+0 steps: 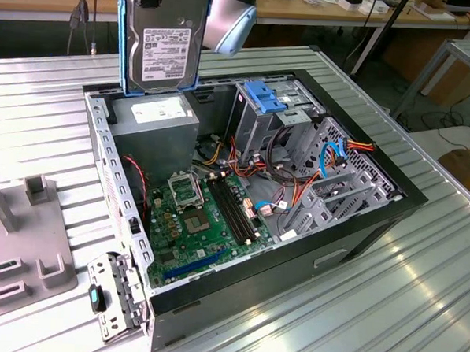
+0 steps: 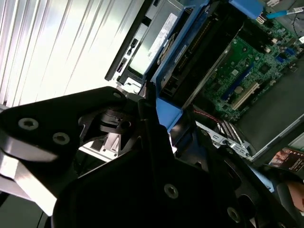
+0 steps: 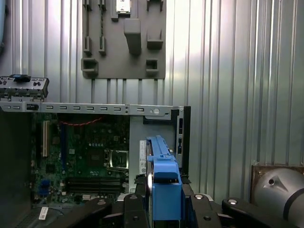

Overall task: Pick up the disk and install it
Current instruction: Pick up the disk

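Disk [image 1: 165, 38] upright in pincer [image 3: 164, 209] above open computer case [image 1: 293, 270]

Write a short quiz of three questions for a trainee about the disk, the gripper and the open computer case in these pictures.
1. True or false: the disk rests on the metal table.
2. Multiple choice: the gripper, its jaws shut on the disk, holds it A) lying flat, B) upright, C) leaning against the table.
3. Fill in: the grey fixture plate lies on the table at the exterior view's ____ of the open computer case.

Key: 1 false, it hangs above the case; 2 B; 3 left.
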Controlling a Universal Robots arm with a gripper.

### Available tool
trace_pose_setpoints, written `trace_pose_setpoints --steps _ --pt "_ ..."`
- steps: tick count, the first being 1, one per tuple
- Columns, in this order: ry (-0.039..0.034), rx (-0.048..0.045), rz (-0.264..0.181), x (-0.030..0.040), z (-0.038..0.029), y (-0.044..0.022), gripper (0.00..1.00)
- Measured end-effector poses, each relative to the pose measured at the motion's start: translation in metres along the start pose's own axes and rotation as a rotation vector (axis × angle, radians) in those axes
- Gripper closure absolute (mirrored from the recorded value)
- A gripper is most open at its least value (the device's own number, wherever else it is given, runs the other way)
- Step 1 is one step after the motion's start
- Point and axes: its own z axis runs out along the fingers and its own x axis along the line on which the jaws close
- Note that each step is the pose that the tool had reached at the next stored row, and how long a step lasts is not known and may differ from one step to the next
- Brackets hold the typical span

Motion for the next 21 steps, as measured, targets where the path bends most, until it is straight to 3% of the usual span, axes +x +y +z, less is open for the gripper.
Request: trace_pose_setpoints --steps 1,2,3,4,6,8,14,16,19,21 --pt "0.0000 -0.0001 0.000 0.0001 0.0000 -0.0045 0.63" --pt "0.0000 -0.0005 0.000 0.0005 -0.0001 -0.0238 0.63" --pt "0.0000 -0.0008 0.000 0.0007 -0.0001 -0.0339 0.63" --pt "0.0001 -0.0008 0.000 0.0007 -0.0001 -0.0346 0.63" --pt "0.0000 -0.0008 0.000 0.0009 -0.0001 -0.0479 0.63" --pt "0.0001 -0.0008 0.000 0.0030 -0.0002 -0.0535 0.63" --pt "-0.0002 -0.0006 0.000 0.0225 0.0000 -0.0551 0.63" --pt "0.0000 -0.0008 0.000 0.0233 0.0000 -0.0591 0.63" --pt "0.0001 -0.0008 0.000 0.0244 -0.0001 -0.0779 0.63" --pt "0.0000 -0.0008 0.000 0.0250 -0.0001 -0.0971 0.63"
